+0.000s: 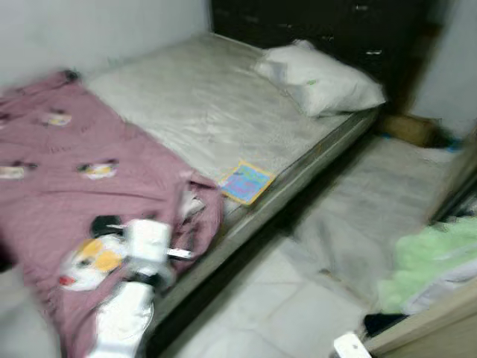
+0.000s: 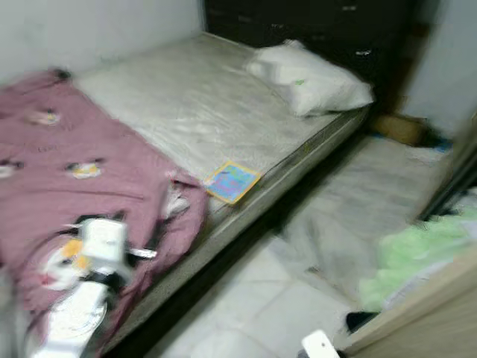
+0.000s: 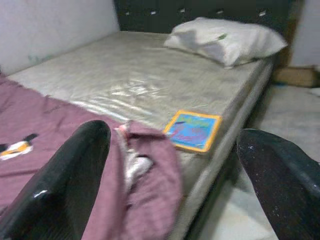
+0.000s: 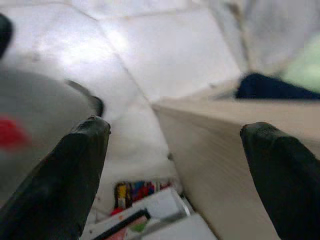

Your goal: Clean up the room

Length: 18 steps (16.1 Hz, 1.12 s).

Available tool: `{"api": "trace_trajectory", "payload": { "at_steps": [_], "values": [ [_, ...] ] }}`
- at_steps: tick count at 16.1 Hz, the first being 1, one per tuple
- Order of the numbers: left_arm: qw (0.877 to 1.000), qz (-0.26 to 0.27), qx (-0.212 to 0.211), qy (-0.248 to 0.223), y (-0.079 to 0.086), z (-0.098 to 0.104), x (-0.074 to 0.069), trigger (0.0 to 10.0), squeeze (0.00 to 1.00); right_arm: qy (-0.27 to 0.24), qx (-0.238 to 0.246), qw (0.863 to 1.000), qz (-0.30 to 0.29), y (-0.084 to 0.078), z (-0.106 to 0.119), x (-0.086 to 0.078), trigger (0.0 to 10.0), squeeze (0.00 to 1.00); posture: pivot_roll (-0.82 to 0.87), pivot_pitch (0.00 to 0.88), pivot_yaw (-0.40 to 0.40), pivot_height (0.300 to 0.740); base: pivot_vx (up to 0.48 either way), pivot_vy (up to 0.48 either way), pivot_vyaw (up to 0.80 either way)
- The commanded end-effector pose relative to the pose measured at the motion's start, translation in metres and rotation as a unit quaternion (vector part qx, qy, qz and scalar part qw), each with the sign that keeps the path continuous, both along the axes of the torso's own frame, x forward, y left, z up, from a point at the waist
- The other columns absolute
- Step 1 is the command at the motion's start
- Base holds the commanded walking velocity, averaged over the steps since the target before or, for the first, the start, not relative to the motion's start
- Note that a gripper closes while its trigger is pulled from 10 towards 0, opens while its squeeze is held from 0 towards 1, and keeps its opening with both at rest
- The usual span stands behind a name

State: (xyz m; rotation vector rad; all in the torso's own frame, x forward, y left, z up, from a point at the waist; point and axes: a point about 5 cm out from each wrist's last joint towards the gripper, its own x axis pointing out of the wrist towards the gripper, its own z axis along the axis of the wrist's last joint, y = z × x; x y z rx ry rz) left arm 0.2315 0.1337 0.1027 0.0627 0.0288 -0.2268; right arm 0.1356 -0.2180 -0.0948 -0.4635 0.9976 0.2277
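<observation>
A pink blanket (image 1: 82, 186) with cartoon prints lies rumpled over the near half of the bed (image 1: 201, 97). A colourful book (image 1: 246, 182) with a yellow border rests at the mattress edge beside the blanket's corner. A white pillow (image 1: 320, 78) sits at the head of the bed. My left arm (image 1: 138, 298) is raised over the blanket's near edge. In the left wrist view, my left gripper (image 3: 172, 135) is open and holds nothing, with the book (image 3: 192, 131) ahead of it. My right gripper (image 4: 175, 127) is open and holds nothing, low over the tiled floor (image 4: 165, 50) by a wooden edge (image 4: 225, 145).
A dark headboard (image 1: 313, 22) backs the bed. A grey tiled floor lies beside the bed, and a brown box (image 1: 406, 128) sits beyond it. Green fabric (image 1: 432, 257) is piled at the right above a wooden board (image 1: 425, 328). Small colourful items (image 4: 140, 195) lie on the floor.
</observation>
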Motion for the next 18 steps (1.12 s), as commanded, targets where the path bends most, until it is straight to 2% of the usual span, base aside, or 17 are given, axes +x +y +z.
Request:
{"api": "trace_trajectory", "payload": {
  "at_steps": [1,2,4,8,11,14,16,18],
  "values": [
    [1.000,0.014,0.014,0.007,0.011,-0.003,-0.001,10.0,0.00,-0.004,0.009,1.000,0.018,0.019,-0.003,0.001,10.0,0.00,-0.01,0.107,0.000,0.740,0.000,0.000,0.80],
    [1.000,0.014,0.014,0.008,0.011,-0.003,-0.001,10.0,0.00,-0.004,0.012,1.000,0.021,0.026,-0.004,0.002,10.0,0.00,-0.01,0.107,0.000,0.740,0.000,0.000,0.80],
    [1.000,0.013,0.013,0.007,0.011,-0.002,0.001,10.0,0.00,-0.007,0.023,0.999,0.038,0.057,-0.006,0.005,10.0,0.00,-0.01,0.103,-0.002,0.740,0.000,0.000,0.80],
    [1.000,0.010,0.011,0.005,0.009,-0.002,0.002,10.0,0.00,-0.014,0.033,0.998,0.059,0.079,-0.006,0.009,10.0,0.00,-0.01,0.104,0.000,0.740,0.000,0.000,0.65],
    [1.000,0.009,0.010,0.006,0.010,-0.001,0.002,10.0,0.00,-0.019,0.021,0.998,0.056,0.043,-0.002,0.013,10.0,0.00,-0.01,0.105,0.001,0.740,0.000,0.000,0.15],
    [1.000,0.008,0.010,0.005,0.009,-0.001,0.002,10.0,0.00,-0.041,0.020,0.998,0.051,0.042,0.002,0.019,10.0,0.00,-0.01,0.105,0.001,0.740,0.000,0.000,0.16],
    [1.000,0.012,0.009,0.000,0.011,0.001,0.004,10.0,0.00,-0.117,0.030,0.993,0.007,0.034,0.016,0.042,10.0,0.00,-0.02,0.104,0.002,0.740,0.000,0.000,0.00],
    [1.000,0.015,0.008,-0.005,0.012,0.001,0.007,10.0,0.00,-0.223,0.041,0.974,-0.025,0.018,0.044,0.075,10.0,0.00,-0.04,0.099,0.008,0.740,0.000,0.000,0.00]
  ]
}}
